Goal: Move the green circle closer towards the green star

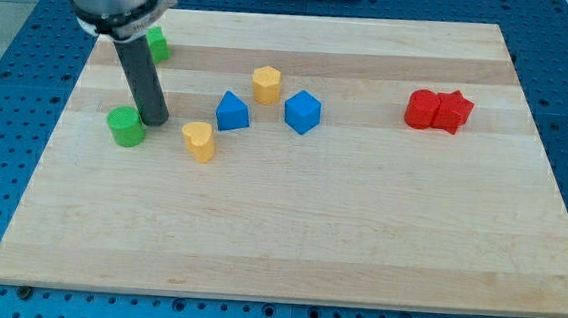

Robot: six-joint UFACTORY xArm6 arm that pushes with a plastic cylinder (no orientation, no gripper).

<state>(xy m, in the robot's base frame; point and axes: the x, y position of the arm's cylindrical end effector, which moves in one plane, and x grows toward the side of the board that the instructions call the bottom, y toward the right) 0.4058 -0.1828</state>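
The green circle (125, 126) lies near the board's left edge, at mid height. My tip (154, 121) rests on the board just to the right of it, touching or almost touching it. The green star (157, 44) sits near the view's top left and is partly hidden behind my rod. The rod leans up from the tip toward the view's top left.
A yellow heart (199, 141) lies right of my tip. A blue triangle (232, 111), a yellow hexagon (266, 84) and a blue cube (302, 111) stand near the middle. A red circle (421, 108) and a red star (454, 112) touch at the right.
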